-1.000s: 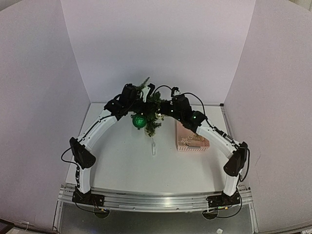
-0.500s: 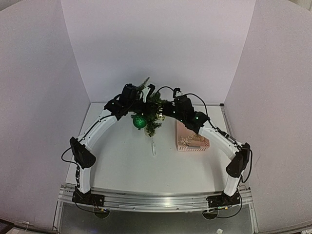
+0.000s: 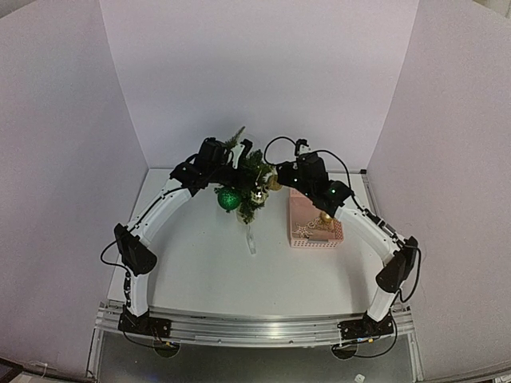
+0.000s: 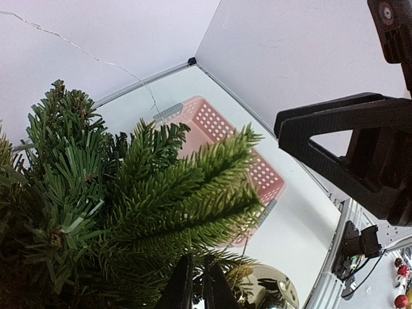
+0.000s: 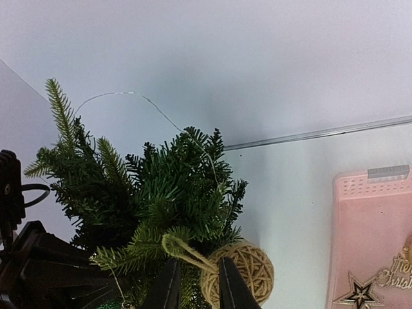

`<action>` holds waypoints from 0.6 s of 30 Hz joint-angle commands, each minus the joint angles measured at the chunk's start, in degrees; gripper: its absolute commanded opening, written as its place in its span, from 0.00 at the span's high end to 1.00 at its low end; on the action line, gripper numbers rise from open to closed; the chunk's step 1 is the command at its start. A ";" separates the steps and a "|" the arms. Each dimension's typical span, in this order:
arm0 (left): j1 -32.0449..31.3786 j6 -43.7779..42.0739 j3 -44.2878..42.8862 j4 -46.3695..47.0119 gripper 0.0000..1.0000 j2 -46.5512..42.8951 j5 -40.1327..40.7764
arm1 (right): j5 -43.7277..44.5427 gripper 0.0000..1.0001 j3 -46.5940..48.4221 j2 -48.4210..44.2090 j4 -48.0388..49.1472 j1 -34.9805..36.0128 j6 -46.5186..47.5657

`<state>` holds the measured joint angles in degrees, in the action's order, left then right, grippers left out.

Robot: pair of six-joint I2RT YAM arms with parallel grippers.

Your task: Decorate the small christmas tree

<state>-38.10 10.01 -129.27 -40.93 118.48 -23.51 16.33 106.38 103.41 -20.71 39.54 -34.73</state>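
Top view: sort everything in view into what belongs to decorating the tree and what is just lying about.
For the job: small christmas tree, green bauble, gold bauble, twine ball, pink basket of ornaments.
Lying about: small pale piece on the table, use unclear; metal rail.

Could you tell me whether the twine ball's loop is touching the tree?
Touching: the right wrist view shows the loop of the twine ball hooked over a branch tip of the small christmas tree.
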 commanded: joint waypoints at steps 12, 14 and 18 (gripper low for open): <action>0.31 -0.34 -0.25 0.14 0.75 -0.82 -1.31 | 0.61 0.78 -0.44 -3.56 -0.05 0.20 0.93; 0.31 -0.77 -0.20 -0.02 0.71 -1.70 -1.26 | 0.19 0.78 -0.39 -3.80 -0.11 0.19 1.36; 0.31 -2.50 0.49 -0.78 0.60 -3.85 -1.00 | -1.86 0.75 -1.26 -5.02 -0.23 0.24 3.54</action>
<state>-38.06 9.60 -129.23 -41.01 118.46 -24.37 16.16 106.00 102.63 -21.06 39.57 -33.70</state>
